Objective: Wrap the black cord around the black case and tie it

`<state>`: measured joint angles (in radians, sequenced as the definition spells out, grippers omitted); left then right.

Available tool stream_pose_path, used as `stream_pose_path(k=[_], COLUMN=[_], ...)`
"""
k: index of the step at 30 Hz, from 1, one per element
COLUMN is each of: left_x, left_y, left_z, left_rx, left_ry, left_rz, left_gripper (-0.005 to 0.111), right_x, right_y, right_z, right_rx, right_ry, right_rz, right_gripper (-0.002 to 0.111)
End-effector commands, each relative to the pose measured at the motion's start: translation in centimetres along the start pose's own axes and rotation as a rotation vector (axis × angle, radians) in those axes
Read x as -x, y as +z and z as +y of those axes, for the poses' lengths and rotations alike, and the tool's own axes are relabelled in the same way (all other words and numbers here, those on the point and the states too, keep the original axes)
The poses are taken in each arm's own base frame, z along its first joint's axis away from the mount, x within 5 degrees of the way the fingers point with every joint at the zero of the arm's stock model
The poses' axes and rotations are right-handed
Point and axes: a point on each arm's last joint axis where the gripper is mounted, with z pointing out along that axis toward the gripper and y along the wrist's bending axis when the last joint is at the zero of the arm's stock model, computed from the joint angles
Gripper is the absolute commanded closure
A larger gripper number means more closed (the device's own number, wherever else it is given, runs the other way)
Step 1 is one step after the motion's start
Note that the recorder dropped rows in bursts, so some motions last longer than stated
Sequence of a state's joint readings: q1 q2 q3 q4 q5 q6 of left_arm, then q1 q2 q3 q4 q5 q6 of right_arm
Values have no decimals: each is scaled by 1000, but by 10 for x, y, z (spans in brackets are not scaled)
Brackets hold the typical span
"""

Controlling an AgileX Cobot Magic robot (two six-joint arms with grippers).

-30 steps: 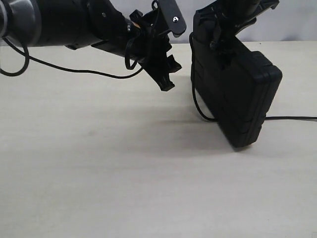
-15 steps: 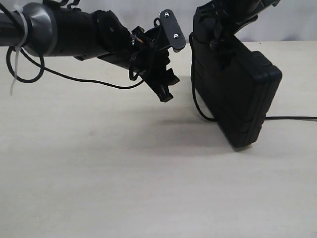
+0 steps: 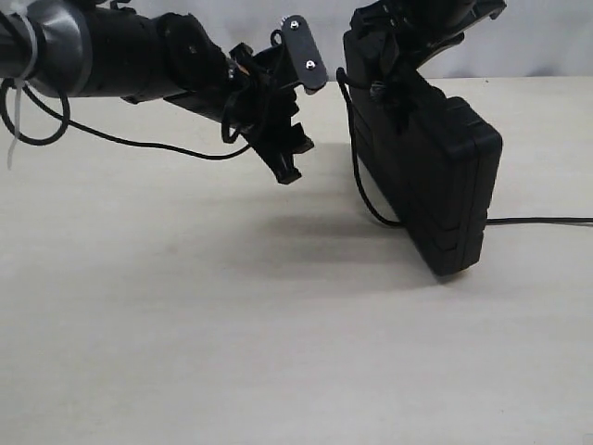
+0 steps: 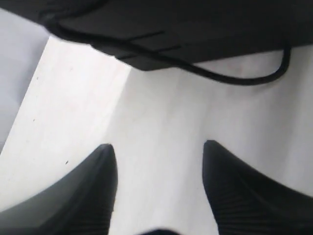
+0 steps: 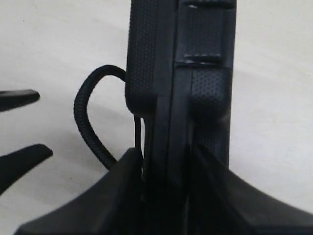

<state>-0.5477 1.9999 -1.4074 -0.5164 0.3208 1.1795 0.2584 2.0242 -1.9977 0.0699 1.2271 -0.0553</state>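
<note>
The black case (image 3: 435, 176) hangs tilted with its lower corner on or just above the table, and my right gripper (image 3: 397, 51) is shut on its top edge. In the right wrist view the right gripper (image 5: 165, 151) clamps the case (image 5: 195, 73) edge-on. The black cord (image 3: 363, 190) drops in a loop down the case's left side and passes behind it; it shows as a braided loop (image 5: 83, 117) beside the case. My left gripper (image 3: 295, 159) hovers open just left of the case, holding nothing. The left wrist view shows the left gripper (image 4: 159, 147) over bare table, with the case (image 4: 195, 24) and cord (image 4: 234, 81) beyond.
A thin black line (image 3: 547, 221) runs along the pale table (image 3: 232, 324) from behind the case to the right edge. The left arm's thin glossy cable (image 3: 139, 144) sags below the arm. Left gripper fingers (image 5: 19, 98) show at the edge of the right wrist view.
My left gripper has moved slightly down and to the left, staying open. The case has shifted slightly left in the right gripper's hold.
</note>
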Motion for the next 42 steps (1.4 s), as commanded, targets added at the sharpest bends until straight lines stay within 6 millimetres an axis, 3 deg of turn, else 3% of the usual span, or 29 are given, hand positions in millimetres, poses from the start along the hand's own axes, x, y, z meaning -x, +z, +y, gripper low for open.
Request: stream_pose_path(k=[1, 6, 11, 17, 22, 27, 30, 32, 33, 35, 36, 42], left_x=[-24, -49, -50, -48, -40, -21, -9, -6, -4, -1, 1, 25], left_y=[-6, -14, -14, -21, -18, -3, 17, 38, 48, 48, 46, 19], left_z=[25, 50, 51, 51, 24, -25, -51, -61, -61, -64, -63, -53], left_rx=[16, 61, 64, 54, -175, -472, -470, -355, -263, -250, -246, -185], left_ry=[-96, -283, -281, -230, -246, 37, 156, 227, 232, 236, 239, 251], left_rz=[46, 72, 74, 91, 99, -8, -33, -26, -25, -31, -37, -106], left_gripper=[56, 56, 56, 56, 56, 55, 55, 55, 58, 93, 104, 107], right_x=[1, 1, -3, -3, -4, -12, -34, -58, -70, -71, -70, -65], right_y=[-5, -5, 6, 5, 5, 5, 14, 27, 35, 42, 45, 52], right_z=[0, 8, 9, 9, -9, -46, -79, -109, -118, -123, -122, -121], right_rx=[9, 95, 102, 102, -28, -78, -100, -110, -89, -95, -87, -52], right_ry=[-7, -2, -4, -13, 5, 117, 198, 274, 317, 311, 315, 310], right_rz=[-17, -23, 11, 9, 18, 39, 114, 193, 225, 177, 167, 124], right_gripper=[75, 75, 75, 75, 75, 75, 75, 75, 75, 75, 75, 75])
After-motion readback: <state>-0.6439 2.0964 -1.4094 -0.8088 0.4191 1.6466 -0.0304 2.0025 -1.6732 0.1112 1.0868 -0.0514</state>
